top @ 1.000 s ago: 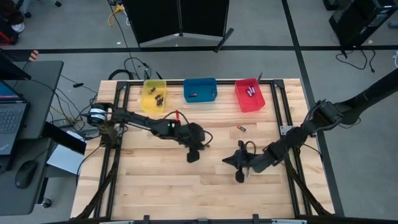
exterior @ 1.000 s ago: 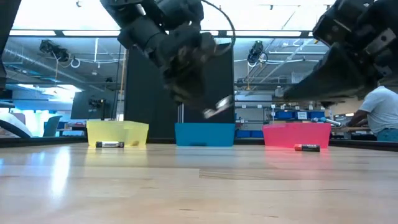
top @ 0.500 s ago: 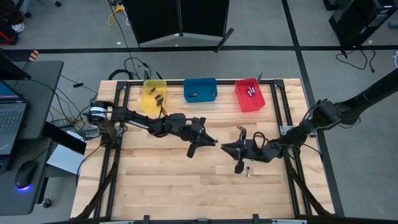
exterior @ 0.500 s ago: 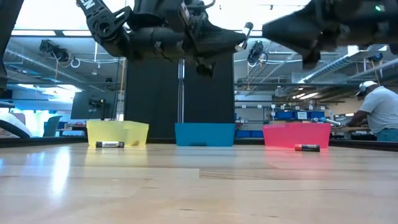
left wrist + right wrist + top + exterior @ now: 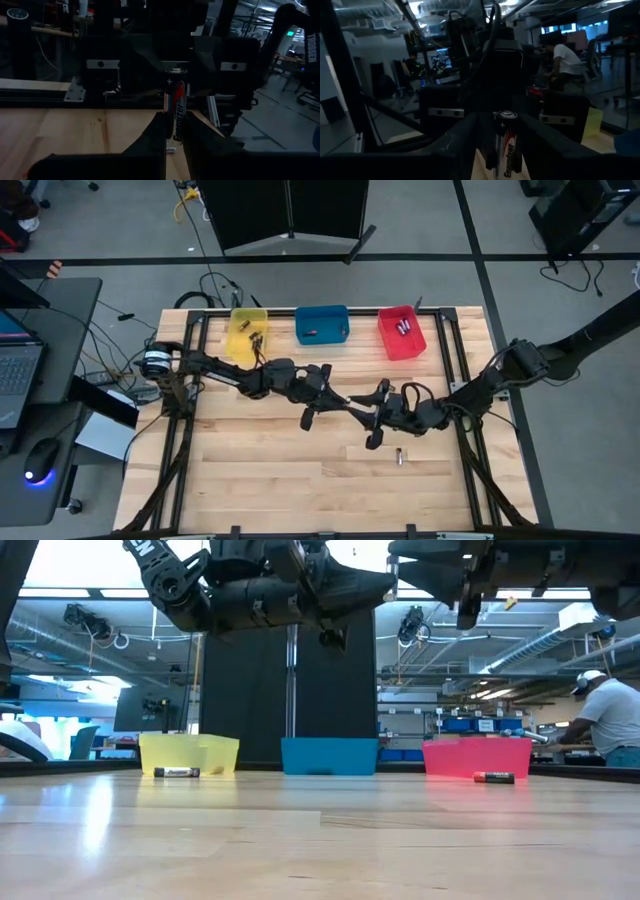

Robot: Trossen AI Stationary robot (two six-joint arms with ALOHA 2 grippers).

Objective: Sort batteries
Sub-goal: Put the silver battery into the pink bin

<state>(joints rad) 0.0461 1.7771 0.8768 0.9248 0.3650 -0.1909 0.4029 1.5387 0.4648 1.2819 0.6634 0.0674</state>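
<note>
Meeting nose to nose above mid-bench, the left gripper [image 5: 338,402] jaws pinch an Energizer battery [image 5: 176,107] upright while the right gripper [image 5: 372,406] jaws stand part-open around its end, apparently mid-handover; next, right must clamp before left releases.

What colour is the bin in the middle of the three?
Blue; the middle bin shows best in the high view.

Three bins [image 5: 322,325] line the table's [image 5: 250,480] far edge; both grippers meet mid-table, a small battery [image 5: 398,457] lying nearer, right.
</note>
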